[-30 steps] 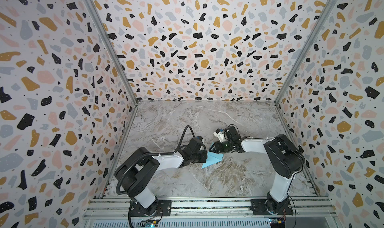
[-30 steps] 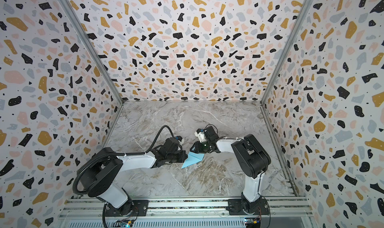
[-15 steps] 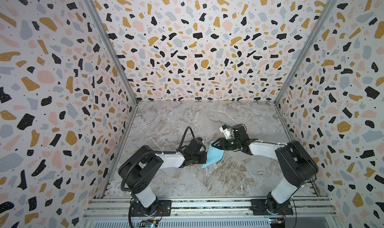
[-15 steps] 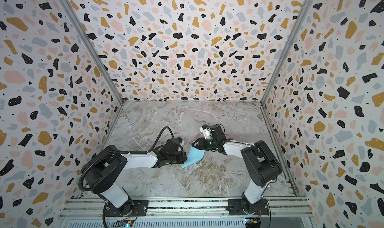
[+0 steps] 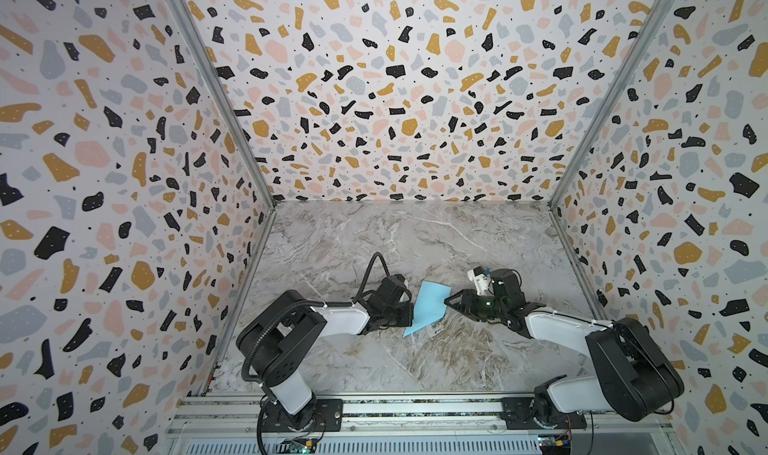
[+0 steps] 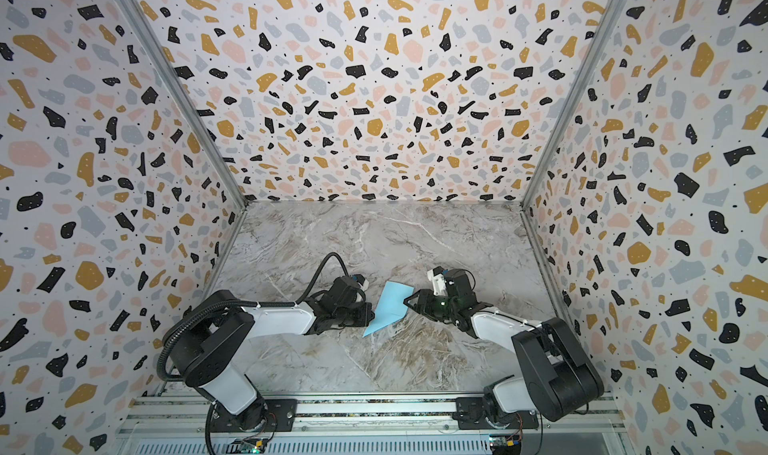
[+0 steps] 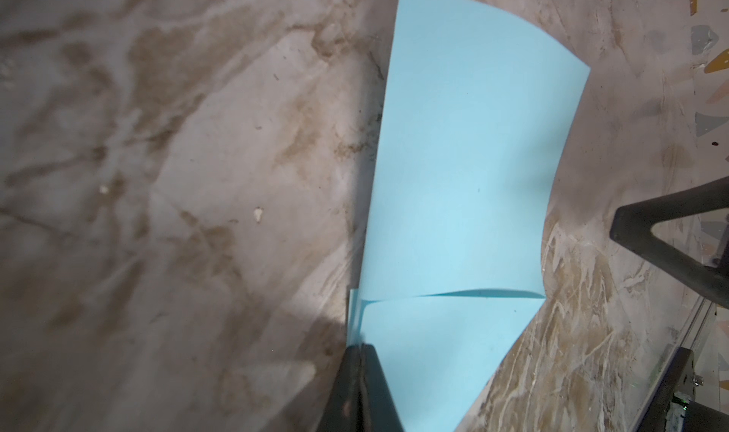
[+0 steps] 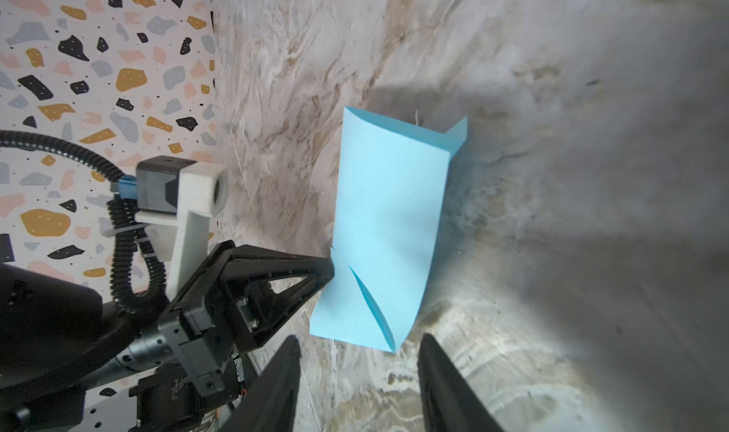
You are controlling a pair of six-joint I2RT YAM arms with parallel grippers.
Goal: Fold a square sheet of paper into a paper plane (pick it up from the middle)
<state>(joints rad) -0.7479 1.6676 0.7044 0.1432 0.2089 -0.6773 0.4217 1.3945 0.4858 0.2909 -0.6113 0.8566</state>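
The square sheet of paper (image 5: 428, 307) (image 6: 390, 305) is light blue and folded over on itself, with a loose flap curling along one edge (image 7: 465, 154) (image 8: 390, 221). It lies on the marble table, its folded part springing up loosely. My left gripper (image 5: 411, 313) (image 6: 372, 313) (image 7: 361, 347) is shut on the sheet's left edge. My right gripper (image 5: 448, 301) (image 6: 407, 301) (image 8: 359, 341) is open just right of the sheet, with a small gap to its corner and nothing between the fingers. No paper plane is in view.
The marble table (image 5: 415, 361) is closed in by terrazzo-patterned walls (image 5: 395, 100) on the left, back and right. A metal rail (image 5: 415, 411) carrying both arm bases runs along the front edge. The left wrist camera mount (image 8: 197, 189) sits beside the sheet.
My right gripper has opened, let go of the sheet and drawn back to the right. The sheet's folded part has sprung back open, the sheet still held low at the table by my left gripper, which has hardly moved.
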